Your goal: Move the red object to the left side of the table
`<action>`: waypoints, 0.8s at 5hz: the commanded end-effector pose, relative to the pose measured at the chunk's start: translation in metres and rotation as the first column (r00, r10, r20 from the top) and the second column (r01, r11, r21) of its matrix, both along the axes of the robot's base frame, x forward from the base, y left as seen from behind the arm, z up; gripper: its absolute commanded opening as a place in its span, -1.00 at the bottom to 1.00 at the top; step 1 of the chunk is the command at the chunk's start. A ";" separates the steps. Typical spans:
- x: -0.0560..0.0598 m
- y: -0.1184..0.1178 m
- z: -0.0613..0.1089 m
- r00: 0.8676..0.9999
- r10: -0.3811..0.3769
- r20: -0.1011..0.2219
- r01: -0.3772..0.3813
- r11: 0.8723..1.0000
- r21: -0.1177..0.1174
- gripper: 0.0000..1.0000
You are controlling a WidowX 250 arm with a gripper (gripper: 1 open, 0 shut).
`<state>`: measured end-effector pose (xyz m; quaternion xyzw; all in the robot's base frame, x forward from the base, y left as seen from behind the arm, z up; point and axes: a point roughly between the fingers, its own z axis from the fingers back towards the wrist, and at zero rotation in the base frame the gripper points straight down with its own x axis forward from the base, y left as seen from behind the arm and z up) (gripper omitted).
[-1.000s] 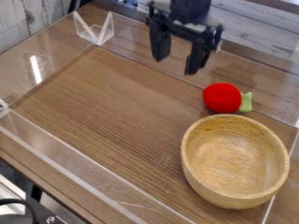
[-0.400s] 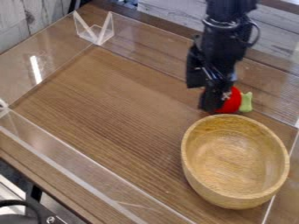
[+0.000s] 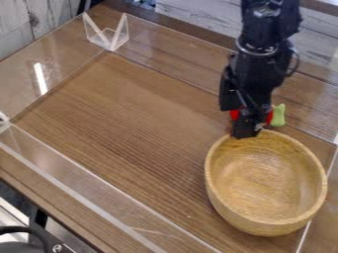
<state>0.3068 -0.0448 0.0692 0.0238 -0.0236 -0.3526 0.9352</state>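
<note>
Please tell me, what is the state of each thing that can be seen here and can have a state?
Gripper: open, lowered over the red fruit, no grip to be seen.
Red fruit: on the table, partly hidden behind the gripper.
Bowl: upright, nothing seen inside, near the fruit.
Table: in place, its left side without the fruit.

light: bright and even | shine: pale glare on the clear walls round the desk (image 3: 126,104) | shadows: soft and faint, a darker patch inside the bowl (image 3: 264,186) | picture: small and a bit fuzzy, tiny bits hard to see
</note>
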 end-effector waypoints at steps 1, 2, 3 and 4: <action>0.013 0.005 0.038 0.987 0.024 0.161 -0.024 1.000 0.003 1.00; 0.024 0.001 0.030 0.980 0.005 0.199 -0.002 1.000 -0.013 1.00; 0.032 -0.003 0.015 0.980 0.026 0.196 -0.022 0.999 -0.026 1.00; 0.038 -0.006 0.009 0.980 -0.011 0.198 0.017 0.999 -0.031 1.00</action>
